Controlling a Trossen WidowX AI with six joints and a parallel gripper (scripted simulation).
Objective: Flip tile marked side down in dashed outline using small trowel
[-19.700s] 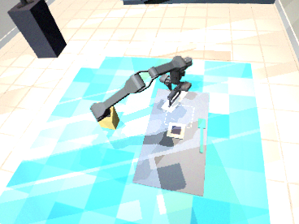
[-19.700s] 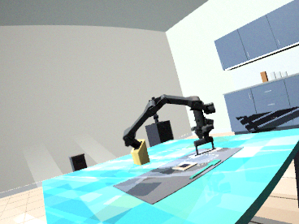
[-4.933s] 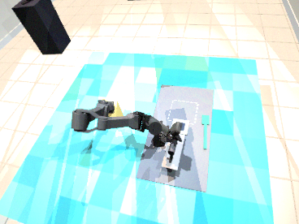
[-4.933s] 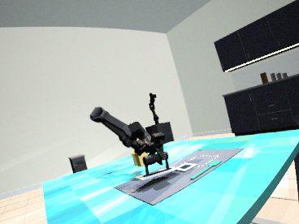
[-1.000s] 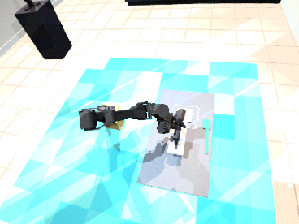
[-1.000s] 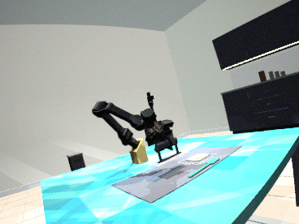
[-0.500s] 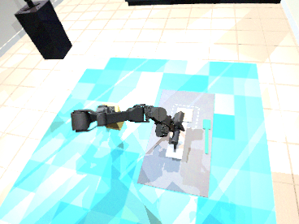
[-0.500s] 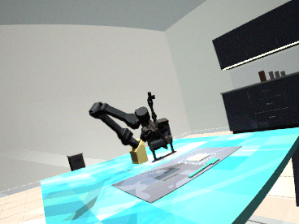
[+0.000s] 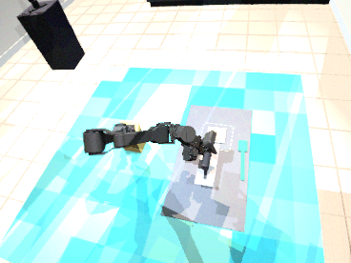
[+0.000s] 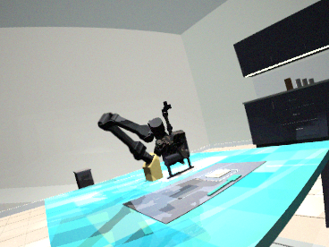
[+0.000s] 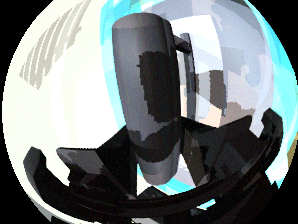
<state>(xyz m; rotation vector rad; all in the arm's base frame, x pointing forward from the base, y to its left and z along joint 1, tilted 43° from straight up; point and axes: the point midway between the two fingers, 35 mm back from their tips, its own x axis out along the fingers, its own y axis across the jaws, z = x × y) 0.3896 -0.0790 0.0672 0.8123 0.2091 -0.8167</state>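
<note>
My gripper (image 9: 207, 151) (image 10: 175, 157) (image 11: 152, 119) is shut on the dark handle of the trowel (image 11: 145, 80). The trowel's pale, long flat blade (image 9: 204, 180) (image 11: 212, 37) shows beyond the handle; in the exterior view it is a thin dark line, held above the mat's left back edge, clear of the tile. The cream tile (image 9: 219, 134) (image 10: 218, 173) lies flat inside the dashed outline (image 9: 233, 135) on the grey mat (image 9: 231, 214) (image 10: 156, 211). I see no mark on its upper face. The arm partly hides the outline's near left part in the top view.
A teal spatula (image 9: 242, 166) (image 10: 223, 185) lies along the mat's right side, near the outline. A yellow block (image 9: 136, 145) (image 10: 152, 170) stands at the arm's base. A black pedestal (image 9: 53, 39) stands beyond the cyan table (image 9: 281, 210) (image 10: 250, 210).
</note>
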